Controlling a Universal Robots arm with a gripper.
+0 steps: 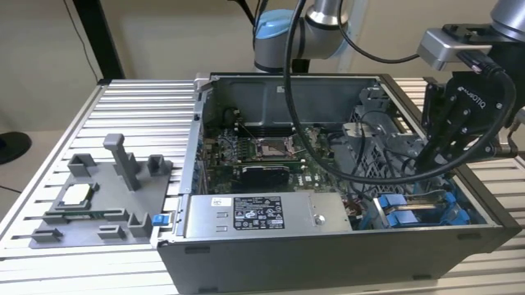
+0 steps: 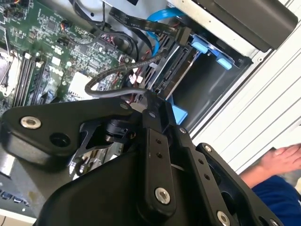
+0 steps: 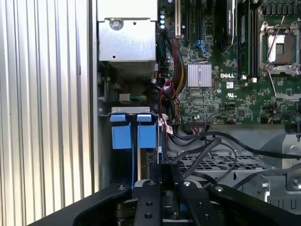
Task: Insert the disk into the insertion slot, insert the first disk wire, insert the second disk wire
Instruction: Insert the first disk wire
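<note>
lining one slot point(image 3: 124, 162), two blue rails point(image 3: 121, 135)

Person's hand point(image 2: 286, 157) partly off-frame

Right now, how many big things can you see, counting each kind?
Computer case: 1
Power supply box: 1
Grey plastic tray: 1
Robot arms: 2
Total: 5
</note>
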